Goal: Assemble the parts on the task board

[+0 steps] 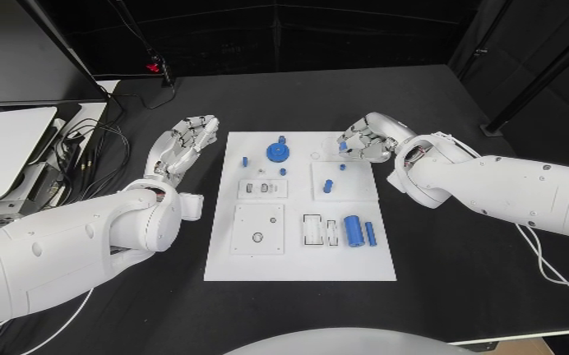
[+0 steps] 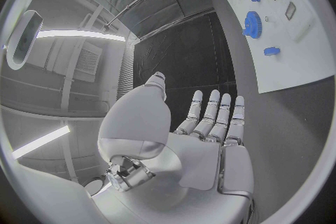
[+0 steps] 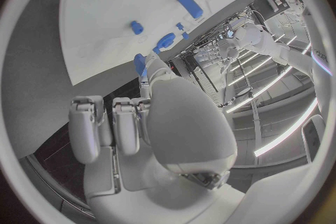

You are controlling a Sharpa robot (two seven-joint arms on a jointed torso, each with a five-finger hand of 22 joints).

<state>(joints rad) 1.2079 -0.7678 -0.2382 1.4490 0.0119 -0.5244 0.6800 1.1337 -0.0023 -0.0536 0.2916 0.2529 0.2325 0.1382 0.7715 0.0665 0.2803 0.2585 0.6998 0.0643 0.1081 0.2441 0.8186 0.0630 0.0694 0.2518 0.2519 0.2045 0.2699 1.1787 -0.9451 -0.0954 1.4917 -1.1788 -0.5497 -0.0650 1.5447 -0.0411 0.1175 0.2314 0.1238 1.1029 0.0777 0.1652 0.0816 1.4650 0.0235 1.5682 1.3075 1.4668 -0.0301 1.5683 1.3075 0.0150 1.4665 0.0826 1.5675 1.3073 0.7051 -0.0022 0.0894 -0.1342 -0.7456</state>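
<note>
1. While the right hand (image 1: 365, 143) works at the task board's (image 1: 297, 266) far right corner in the head view, its fingers curl in around a small blue part (image 1: 343, 146); looks pinched, probably just lifted or about to be seated. Left hand (image 1: 185, 146) is raised above the black table (image 1: 474, 289) just left of the board, fingers straight and apart, holding nothing. Judgement: parked out of the way. On the board: blue gear (image 1: 278, 152) near the far edge, blue cylinder (image 1: 352, 231) and a thinner blue bar (image 1: 370, 233) at the near right, beside a white slotted holder (image 1: 313, 230). Square block with a hole (image 1: 257, 229) sits near left.
2. Left wrist view: left hand's fingers extended side by side over the table, palm empty. Board is off to one side with the gear standing on it; right hand visible beyond it, fingers bunched on a blue piece.
3. Right wrist view: right hand's fingers folded toward the palm, blue part at the fingertips, just above the board edge. Cannot tell how firm the grip is. Cylinder lies further along the board.
</note>
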